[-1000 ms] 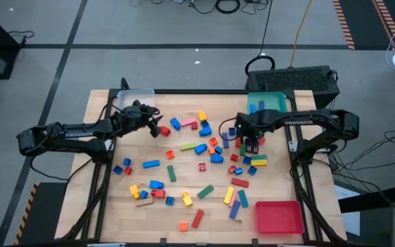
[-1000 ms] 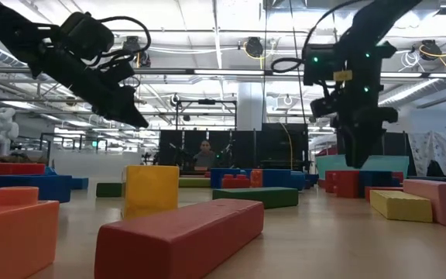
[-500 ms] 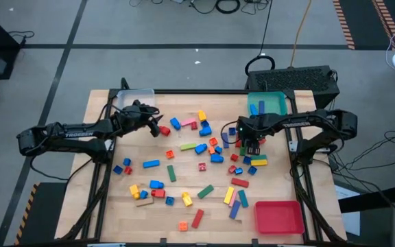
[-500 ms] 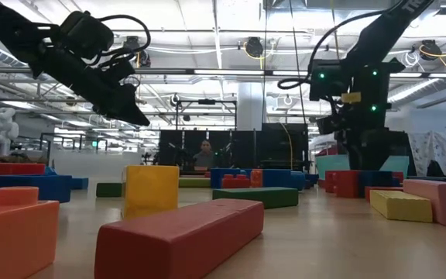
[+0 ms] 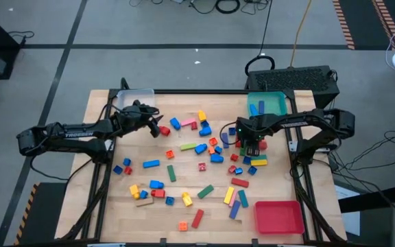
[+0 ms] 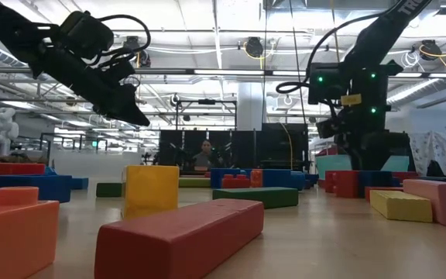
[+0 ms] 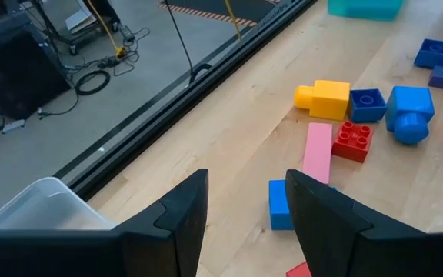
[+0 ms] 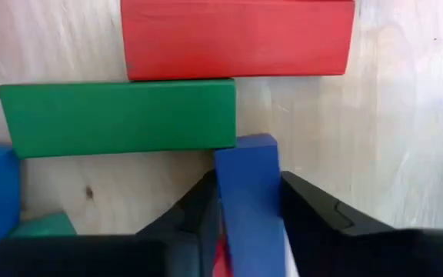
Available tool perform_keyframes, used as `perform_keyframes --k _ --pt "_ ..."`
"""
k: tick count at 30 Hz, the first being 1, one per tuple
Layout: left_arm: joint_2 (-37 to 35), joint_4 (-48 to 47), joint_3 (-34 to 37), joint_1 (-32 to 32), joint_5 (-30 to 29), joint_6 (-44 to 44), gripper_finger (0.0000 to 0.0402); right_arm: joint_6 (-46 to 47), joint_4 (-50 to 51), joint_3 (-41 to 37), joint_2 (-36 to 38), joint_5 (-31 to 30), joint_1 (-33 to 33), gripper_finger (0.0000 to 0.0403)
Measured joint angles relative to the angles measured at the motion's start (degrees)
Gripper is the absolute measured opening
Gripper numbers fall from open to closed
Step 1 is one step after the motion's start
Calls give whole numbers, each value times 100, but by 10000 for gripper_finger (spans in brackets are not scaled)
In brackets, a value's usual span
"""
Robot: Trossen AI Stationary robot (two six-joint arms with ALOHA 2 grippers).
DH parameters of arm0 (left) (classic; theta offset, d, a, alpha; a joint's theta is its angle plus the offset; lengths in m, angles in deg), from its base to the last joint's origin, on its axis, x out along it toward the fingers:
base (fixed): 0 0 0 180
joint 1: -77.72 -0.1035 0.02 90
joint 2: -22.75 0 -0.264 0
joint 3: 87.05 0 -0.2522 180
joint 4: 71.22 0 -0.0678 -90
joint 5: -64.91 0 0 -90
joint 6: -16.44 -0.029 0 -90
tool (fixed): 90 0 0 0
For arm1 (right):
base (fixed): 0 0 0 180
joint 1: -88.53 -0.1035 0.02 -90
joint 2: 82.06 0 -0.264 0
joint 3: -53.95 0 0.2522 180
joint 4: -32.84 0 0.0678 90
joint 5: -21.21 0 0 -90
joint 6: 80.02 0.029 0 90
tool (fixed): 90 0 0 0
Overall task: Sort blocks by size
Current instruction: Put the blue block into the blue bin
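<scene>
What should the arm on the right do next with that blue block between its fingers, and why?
Probably lift straight up a little. The right gripper is down at the table with its fingers on either side of a blue block, which touches a green bar beside a red bar. Rising first should free it without dragging those neighbours. The left gripper waits near the clear tray.

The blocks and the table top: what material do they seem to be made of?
The blocks, such as the red bar, look like moulded plastic: solid bright colours, smooth faces with a soft sheen, rounded edges, and round studs on the blue brick. The table top looks like light wood or a wood-look laminate: pale grain lines run across it. I cannot tell which.
</scene>
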Motion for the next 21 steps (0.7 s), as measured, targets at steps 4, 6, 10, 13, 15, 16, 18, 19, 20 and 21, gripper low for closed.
perform_keyframes --k 4,6,10,13,15,16,18,19,20,21 --pt "1 0 1 2 0 -1 177 66 18 22 -3 34 1 77" --pt "2 0 0 2 2 1 177 226 97 114 -15 52 2 77" --pt "2 1 0 2 0 1 177 945 102 504 -50 48 3 77" --pt "0 2 2 0 0 -1 177 1465 256 906 -30 43 49 77" --pt "0 2 2 4 0 1 177 1627 359 1223 -38 15 103 77" --pt "1 2 1 4 0 -1 177 1665 396 1385 -29 -21 142 77" --pt "1 0 2 10 0 1 177 1753 548 1684 -22 -193 227 77" --pt "0 -10 0 9 0 1 177 1804 703 1819 -24 -315 290 77" --pt "2 -35 1 9 1 -1 177 1848 857 1954 -26 -420 366 77" --pt "0 -62 0 9 2 -1 177 1893 993 2092 -26 -487 456 77"
